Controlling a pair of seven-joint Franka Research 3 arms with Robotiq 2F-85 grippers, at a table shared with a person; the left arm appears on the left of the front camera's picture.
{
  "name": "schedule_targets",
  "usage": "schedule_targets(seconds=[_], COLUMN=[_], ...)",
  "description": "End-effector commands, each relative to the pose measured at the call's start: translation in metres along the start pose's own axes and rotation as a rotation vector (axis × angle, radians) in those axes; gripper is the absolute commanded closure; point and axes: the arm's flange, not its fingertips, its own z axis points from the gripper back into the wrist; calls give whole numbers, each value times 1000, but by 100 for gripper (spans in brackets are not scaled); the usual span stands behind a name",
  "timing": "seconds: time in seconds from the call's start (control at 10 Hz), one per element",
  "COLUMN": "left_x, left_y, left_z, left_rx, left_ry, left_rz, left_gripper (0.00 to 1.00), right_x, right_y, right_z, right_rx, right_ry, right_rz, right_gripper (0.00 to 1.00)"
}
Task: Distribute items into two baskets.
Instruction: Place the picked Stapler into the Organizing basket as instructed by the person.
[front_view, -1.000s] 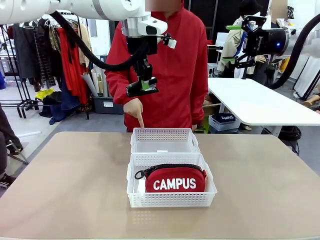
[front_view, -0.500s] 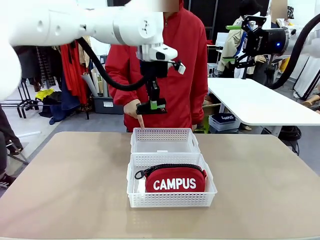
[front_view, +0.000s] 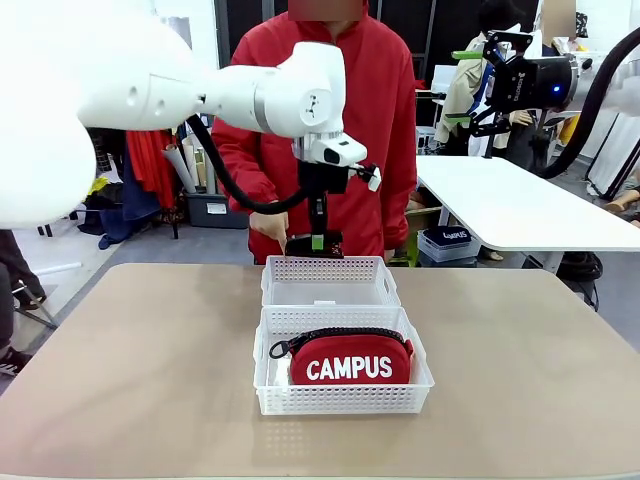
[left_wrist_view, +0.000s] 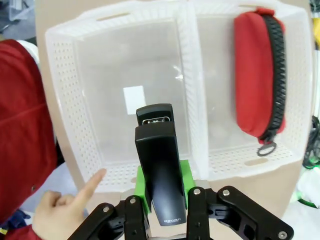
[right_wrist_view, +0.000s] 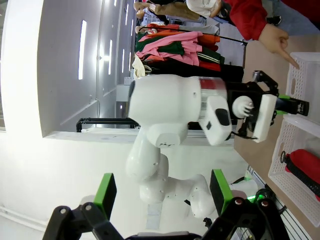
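The red pouch (front_view: 350, 362) already lies in the near basket (front_view: 343, 399). Past it, at 12 o'clock, the left tool (front_view: 322, 243) pinches the black stapler (left_wrist_view: 159, 165) above the empty far basket (front_view: 329, 271), where a person's hand (front_view: 270, 225) points. Next, I judge: lower and release; the right tool (right_wrist_view: 160, 192), raised at 2 o'clock, stands spread.

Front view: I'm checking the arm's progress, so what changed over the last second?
The left end effector, shut on the black stapler, came down and rightward to the far basket. The person's hand keeps pointing there; the red pouch stays in the near basket.
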Motion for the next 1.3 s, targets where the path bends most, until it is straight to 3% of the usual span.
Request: schedule_targets(seconds=[0.0,0.4,1.2], left_x=[11,22,21], left_y=[8,22,17], left_z=[-13,-50,-72], left_rx=[63,23,15], left_ry=[0,-79,-61], left_rz=[19,77,83], left_gripper=[100,100,100], right_x=[-1,-1,-1], right_y=[4,4,4], right_z=[-1,-1,-1], right_rx=[8,8,8], right_ry=[-1,-1,-1], right_rz=[-12,-12,-12], right_gripper=[0,0,0])
